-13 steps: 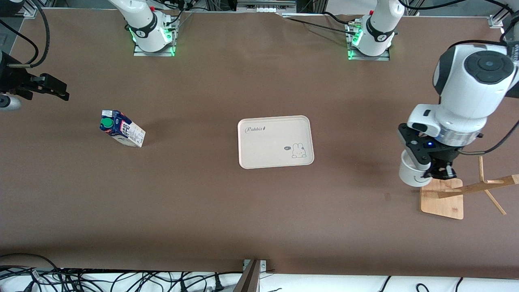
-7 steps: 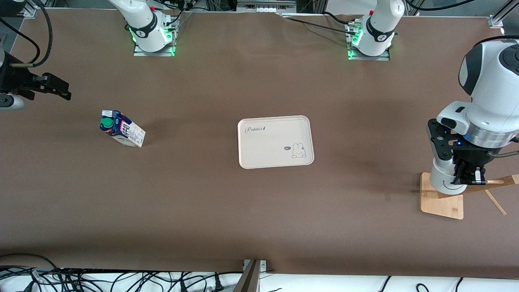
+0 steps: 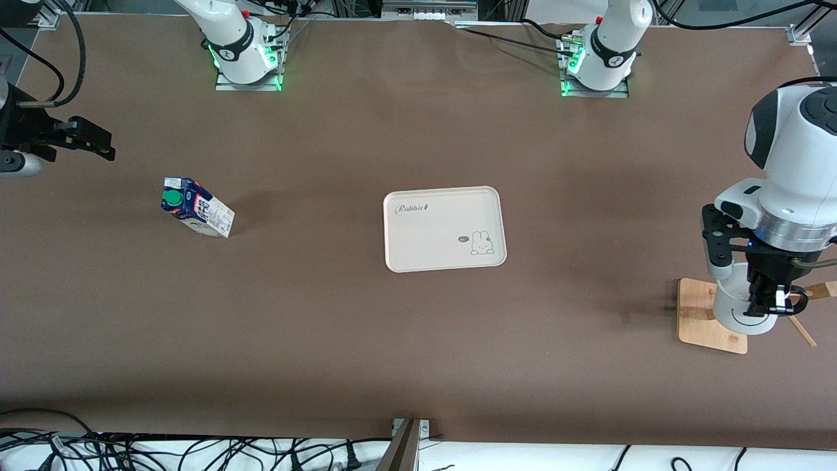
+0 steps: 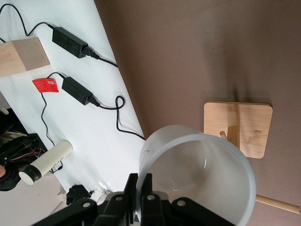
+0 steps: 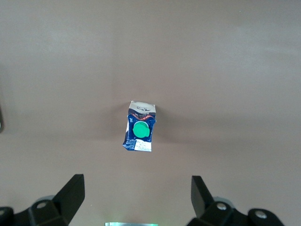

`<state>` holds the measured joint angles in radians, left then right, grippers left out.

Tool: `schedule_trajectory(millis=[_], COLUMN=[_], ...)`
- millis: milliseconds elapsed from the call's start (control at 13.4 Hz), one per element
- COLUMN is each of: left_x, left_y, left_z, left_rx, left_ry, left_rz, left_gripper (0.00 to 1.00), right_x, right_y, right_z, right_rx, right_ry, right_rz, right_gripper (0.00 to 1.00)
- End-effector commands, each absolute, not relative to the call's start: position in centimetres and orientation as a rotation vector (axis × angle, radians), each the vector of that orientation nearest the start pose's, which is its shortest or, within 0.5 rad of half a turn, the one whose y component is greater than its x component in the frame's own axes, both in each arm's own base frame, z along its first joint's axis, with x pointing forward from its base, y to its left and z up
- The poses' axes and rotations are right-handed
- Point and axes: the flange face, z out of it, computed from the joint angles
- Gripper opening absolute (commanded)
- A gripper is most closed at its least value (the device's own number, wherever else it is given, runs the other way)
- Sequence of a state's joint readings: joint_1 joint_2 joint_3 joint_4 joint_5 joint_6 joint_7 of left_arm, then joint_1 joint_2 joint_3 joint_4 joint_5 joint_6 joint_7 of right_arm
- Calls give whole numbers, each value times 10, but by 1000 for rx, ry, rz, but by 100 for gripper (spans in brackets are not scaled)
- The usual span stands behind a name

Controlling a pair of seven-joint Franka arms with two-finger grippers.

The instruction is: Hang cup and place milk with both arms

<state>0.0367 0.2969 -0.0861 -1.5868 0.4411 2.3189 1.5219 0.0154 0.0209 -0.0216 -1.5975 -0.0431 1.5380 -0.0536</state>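
Left gripper [image 3: 766, 302] jaws clamped on smiley mug [image 3: 739, 310] rim above wooden mug rack [image 3: 709, 315]; right gripper [image 5: 136, 197] jaws spread, milk carton [image 5: 139, 127] beneath.

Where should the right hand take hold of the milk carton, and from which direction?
Grip the milk carton across its flat side walls, below the green cap, probably coming straight down from above. It stands upright and alone on the table, and the open right hand looks down on it, so the sides seem free.
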Motion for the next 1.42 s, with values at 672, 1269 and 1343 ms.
schedule_trajectory(millis=[672,1269,1343], left_x=[687,674,673], left_y=[2,1,0], left_z=[486,491,493], left_rx=[-1586,-1657,-1655], left_ry=[2058,2095,2096], left_rz=[-44,38,39], left_gripper=[0,0,0], right_x=[557,557,557], right_y=[-9,-9,-9], right_z=[599,599,599], right_rx=[-3167,-3167,-3167], right_ry=[-102,-102,-102], right_rz=[148,150,150], right_gripper=[100,100,100])
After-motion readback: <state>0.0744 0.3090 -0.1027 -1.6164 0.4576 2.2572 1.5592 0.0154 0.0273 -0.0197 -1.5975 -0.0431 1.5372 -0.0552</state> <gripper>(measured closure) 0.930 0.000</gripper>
